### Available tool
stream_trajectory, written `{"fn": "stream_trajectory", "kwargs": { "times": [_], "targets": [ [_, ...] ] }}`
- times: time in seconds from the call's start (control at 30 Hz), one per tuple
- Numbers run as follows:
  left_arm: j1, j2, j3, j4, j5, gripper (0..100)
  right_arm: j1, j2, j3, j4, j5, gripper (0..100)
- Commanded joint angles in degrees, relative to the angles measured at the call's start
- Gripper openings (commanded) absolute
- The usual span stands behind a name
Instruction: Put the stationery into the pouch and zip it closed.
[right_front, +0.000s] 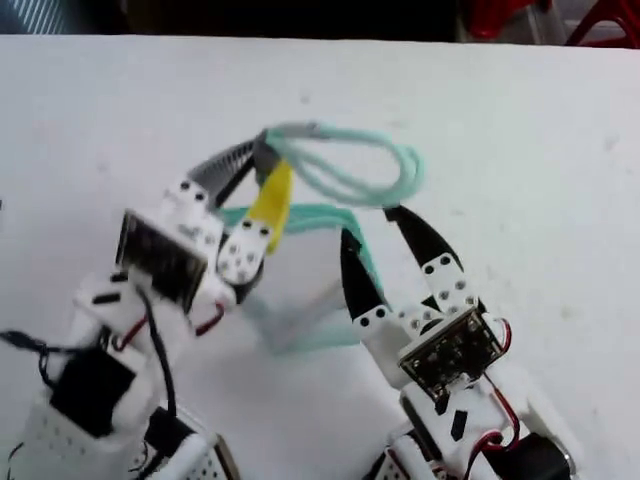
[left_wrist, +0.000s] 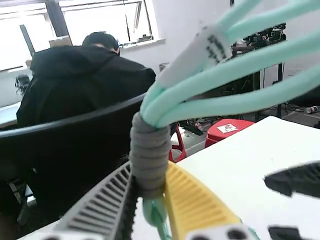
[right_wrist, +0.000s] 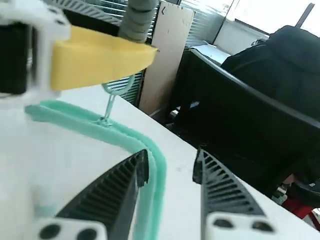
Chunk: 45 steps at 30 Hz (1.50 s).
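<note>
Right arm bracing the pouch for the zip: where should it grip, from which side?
Probably the mint zipper edge of the pouch, at the end by the right gripper, coming from that arm's own side. The edge is a raised narrow band lying beside its open black fingers, so they can straddle it. The left gripper is shut on the cord pull.

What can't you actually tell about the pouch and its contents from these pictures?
1. Contents: in the high view the pouch is a pale blur, so stationery inside cannot be judged.
2. Zip: in the right wrist view its mint edge passes behind the right tool; open or closed is unclear.
3. Pull: in the left wrist view the picture edge cuts off the cord loop, and the left tool covers its lower end.
</note>
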<state>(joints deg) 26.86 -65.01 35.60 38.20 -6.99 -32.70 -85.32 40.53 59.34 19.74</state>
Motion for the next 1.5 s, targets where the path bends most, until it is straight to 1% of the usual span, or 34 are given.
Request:
{"fn": "stream_trajectory", "kwargs": {
  "times": [0.0, 0.23, 0.3, 0.4, 0.43, 0.5, 0.53, 0.57, 0.67, 0.73, 0.8, 0.9, 0.97, 1.03, 1.17, 1.23, 1.33, 1.47],
  "targets": [
    [-1.71, 11.74, -13.63, 0.35, 6.24, 2, 0.22, 0.57, -2.37, 0.48, -3.34, 14.8],
    [-2.24, 21.67, -24.70, 0.44, 7.30, 2, 0.22, 0.66, -1.58, 1.45, -4.04, 14.8],
    [-1.80, 22.46, -26.46, 2.37, 7.38, 2, 0.04, 1.36, 1.41, -0.31, -3.87, 14.8],
    [0.22, 22.55, -28.75, 6.33, 8.97, 2, 0.75, 3.30, 7.65, -8.84, -3.60, 13.8],
    [1.01, 22.55, -29.80, 7.65, 8.97, 2, 1.63, 4.18, 9.67, -12.62, -3.78, 11.3],
    [2.68, 22.55, -32.00, 10.37, 8.97, 2, 1.63, 6.90, 12.66, -21.67, -3.60, 2.8],
    [3.65, 22.55, -33.05, 11.69, 8.97, 2, 1.45, 8.84, 13.45, -25.71, -3.60, 0.8],
    [4.44, 22.55, -34.11, 13.10, 8.97, 2, 1.45, 11.21, 13.80, -29.05, -3.69, 2.6],
    [6.20, 22.55, -37.19, 17.49, 8.97, 2, 1.89, 19.38, 13.19, -37.49, -3.96, 1.7],
    [6.20, 22.73, -39.12, 19.08, 8.97, 2, 2.77, 23.78, 11.87, -39.87, -4.04, 1.8],
    [6.20, 22.73, -40.09, 19.87, 8.53, 2, 4.97, 25.80, 10.20, -37.93, -4.57, 1.8],
    [6.20, 22.81, -40.00, 19.96, 5.36, 2, 8.84, 23.78, 8.26, -31.87, -10.20, 1.8],
    [6.11, 22.90, -39.82, 20.13, 4.75, 2, 10.77, 20.44, 8.09, -29.14, -12.57, 2.1],
    [5.85, 22.99, -39.82, 20.22, 4.57, 2, 11.56, 16.31, 8.18, -25.71, -12.31, 2.2],
    [2.33, 22.99, -38.42, 19.96, 4.84, 2, 11.30, 5.76, 7.91, -16.22, -9.05, 2.6],
    [1.54, 22.81, -36.40, 19.87, 4.84, 2, 11.12, 1.27, 8.26, -13.41, -8.88, 5.7],
    [1.80, 22.64, -33.32, 19.87, 4.84, 2, 9.71, -1.89, 10.11, -12.53, -8.44, 10.2],
    [1.89, 22.55, -32.18, 19.87, 4.92, 2, 9.71, -2.07, 12.04, -12.26, -8.44, 9.5]
  ]
}}
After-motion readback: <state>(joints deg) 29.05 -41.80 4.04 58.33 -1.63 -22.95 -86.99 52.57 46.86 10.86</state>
